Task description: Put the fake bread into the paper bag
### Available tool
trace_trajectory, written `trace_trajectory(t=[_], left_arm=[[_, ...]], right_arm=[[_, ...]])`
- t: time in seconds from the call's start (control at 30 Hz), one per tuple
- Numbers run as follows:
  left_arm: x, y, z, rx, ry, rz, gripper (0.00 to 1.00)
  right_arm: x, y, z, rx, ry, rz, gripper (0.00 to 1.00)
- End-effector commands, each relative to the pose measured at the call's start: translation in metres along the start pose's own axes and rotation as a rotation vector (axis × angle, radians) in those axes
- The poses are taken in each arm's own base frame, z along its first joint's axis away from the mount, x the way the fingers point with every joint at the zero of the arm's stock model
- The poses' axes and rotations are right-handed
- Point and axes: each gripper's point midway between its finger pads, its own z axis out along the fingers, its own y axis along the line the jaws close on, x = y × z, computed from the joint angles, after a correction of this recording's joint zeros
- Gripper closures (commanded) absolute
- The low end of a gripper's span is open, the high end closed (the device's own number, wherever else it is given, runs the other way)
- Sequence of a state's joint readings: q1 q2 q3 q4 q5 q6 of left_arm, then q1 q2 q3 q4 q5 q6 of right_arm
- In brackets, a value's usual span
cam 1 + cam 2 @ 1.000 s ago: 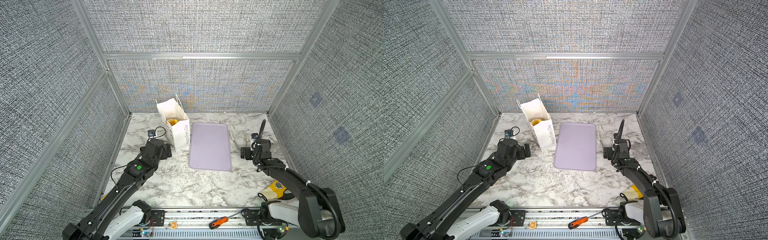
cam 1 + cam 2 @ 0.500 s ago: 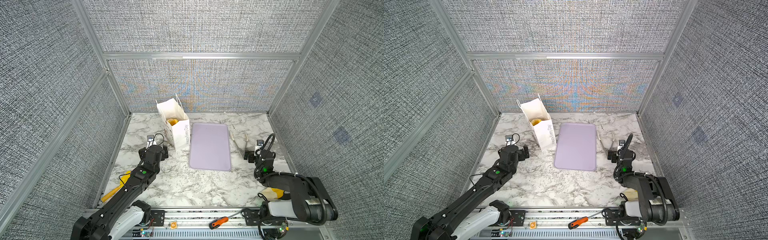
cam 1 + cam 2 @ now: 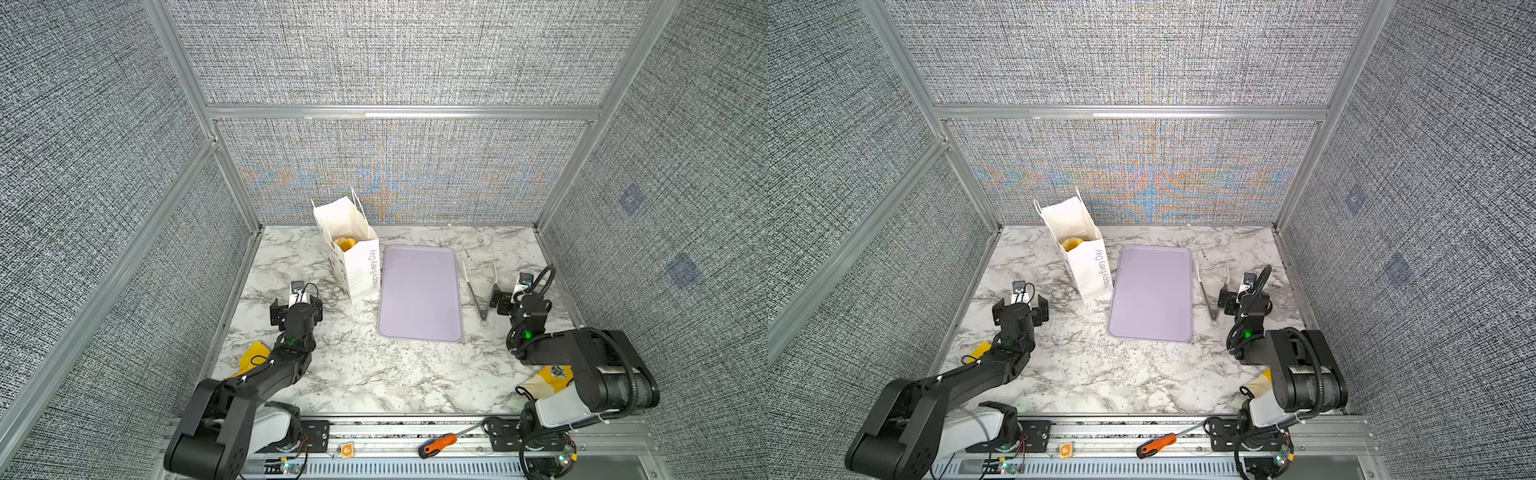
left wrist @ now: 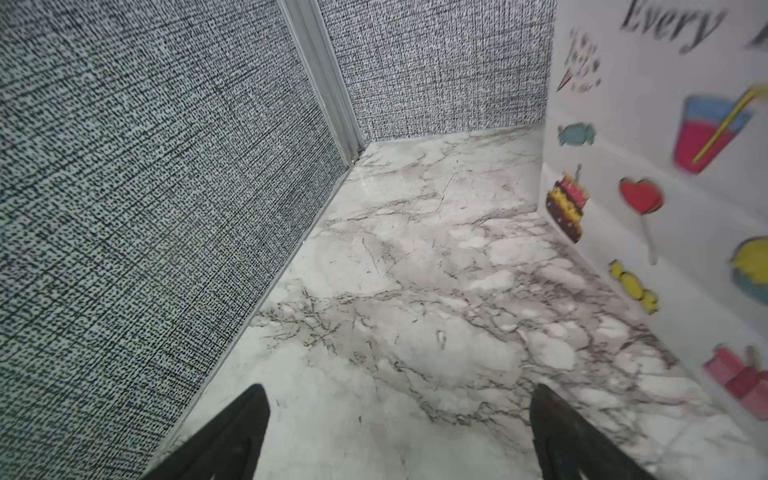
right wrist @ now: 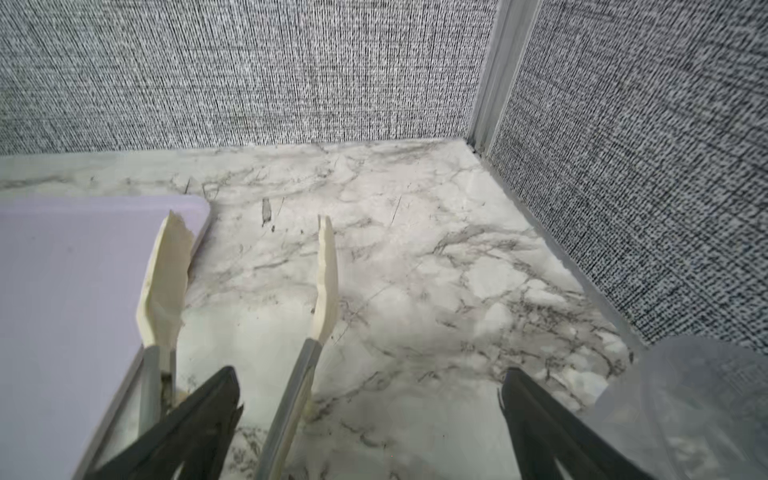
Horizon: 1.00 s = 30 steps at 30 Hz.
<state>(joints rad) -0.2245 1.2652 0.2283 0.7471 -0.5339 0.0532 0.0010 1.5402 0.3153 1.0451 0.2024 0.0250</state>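
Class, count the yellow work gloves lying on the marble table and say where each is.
1. A yellow-and-cream glove lies front right, partly under the right arm. Others may be hidden.

Bright, even, soft-shadowed light; wrist views blurred, wall moiré.

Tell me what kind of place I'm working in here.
Likely an enclosed robot test cell, not a real bakery: grey fabric-textured walls in aluminium framing, a marble-pattern tabletop, and a metal mounting rail along its front edge.
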Motion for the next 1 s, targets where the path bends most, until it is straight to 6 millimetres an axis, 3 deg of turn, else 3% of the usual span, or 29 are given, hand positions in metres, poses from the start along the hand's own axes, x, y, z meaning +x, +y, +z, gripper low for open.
trace_trajectory(t=[0.0,0.07,0.13,0.27,0.47,0.97], left_arm=[[-0.04,0.008,0.003,0.008,-0.204,-0.073,0.02],[-0.043,0.011,0.008,0.025,-0.214,-0.108,0.03],[-0.045,-0.001,0.015,0.128,-0.206,-0.117,0.08],[-0.042,-0.009,0.012,0.213,-0.256,-0.148,0.12],[-0.028,-0.004,0.017,0.18,-0.232,-0.183,0.05],[-0.031,0.0,0.014,0.164,-0.267,-0.178,0.01]], right_arm=[[0.004,-0.005,0.001,0.026,0.022,0.015,0.01],[0.003,-0.005,0.0,0.026,0.006,0.019,0.0],[0.003,-0.005,0.0,0.026,0.011,0.019,0.0],[0.003,-0.005,0.0,0.026,0.007,0.018,0.01],[0.003,-0.005,0.0,0.026,0.007,0.018,0.0],[0.003,-0.005,0.0,0.026,0.008,0.017,0.0]])
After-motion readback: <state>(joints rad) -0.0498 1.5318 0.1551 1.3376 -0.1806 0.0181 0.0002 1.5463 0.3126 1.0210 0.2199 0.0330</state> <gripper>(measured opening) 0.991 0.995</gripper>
